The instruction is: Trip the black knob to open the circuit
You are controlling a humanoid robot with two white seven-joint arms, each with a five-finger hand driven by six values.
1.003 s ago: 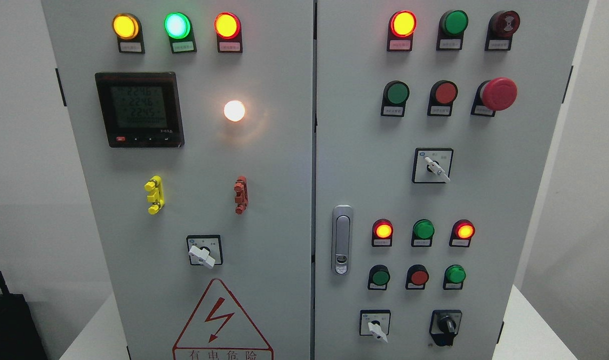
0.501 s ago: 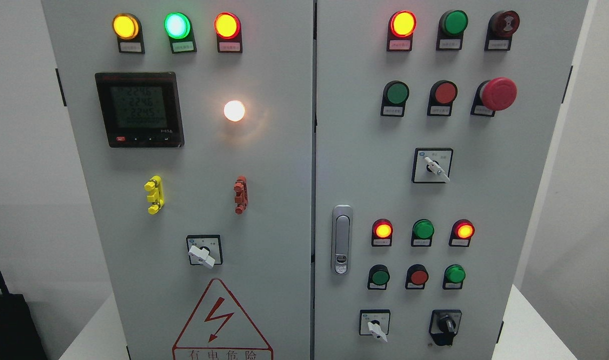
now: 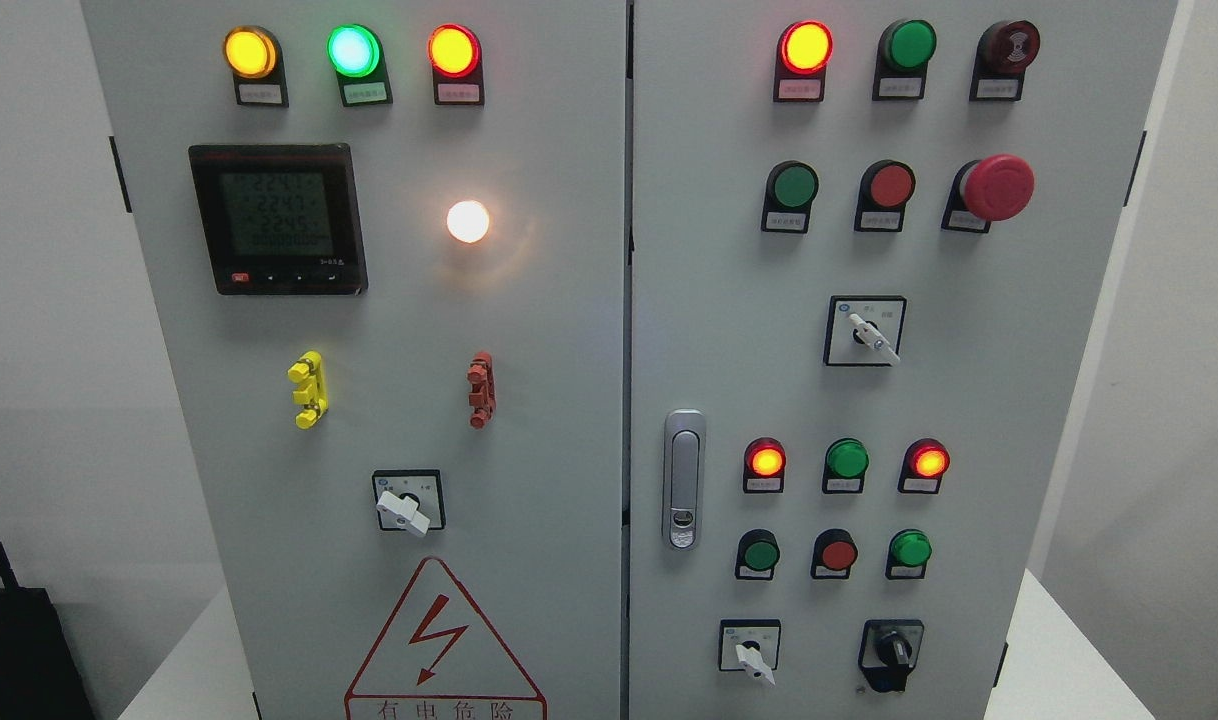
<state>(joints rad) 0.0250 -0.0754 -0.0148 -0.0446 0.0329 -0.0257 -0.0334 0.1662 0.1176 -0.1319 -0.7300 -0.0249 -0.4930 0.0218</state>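
The black knob (image 3: 893, 652) sits at the bottom right of the grey cabinet's right door (image 3: 729, 330), in a black square mount, its handle pointing roughly upright. To its left is a white rotary switch (image 3: 750, 650). Neither of my hands nor any arm shows in the head view.
The right door carries lit red lamps (image 3: 806, 46), green and red push buttons, a red mushroom stop button (image 3: 996, 187), a white selector (image 3: 866, 331) and a metal door latch (image 3: 683, 479). The left door holds a meter (image 3: 278, 218), lamps and a warning triangle (image 3: 443, 640). A black box (image 3: 19, 650) stands lower left.
Only the meter's digits have flickered; the knob and switches stand as before.
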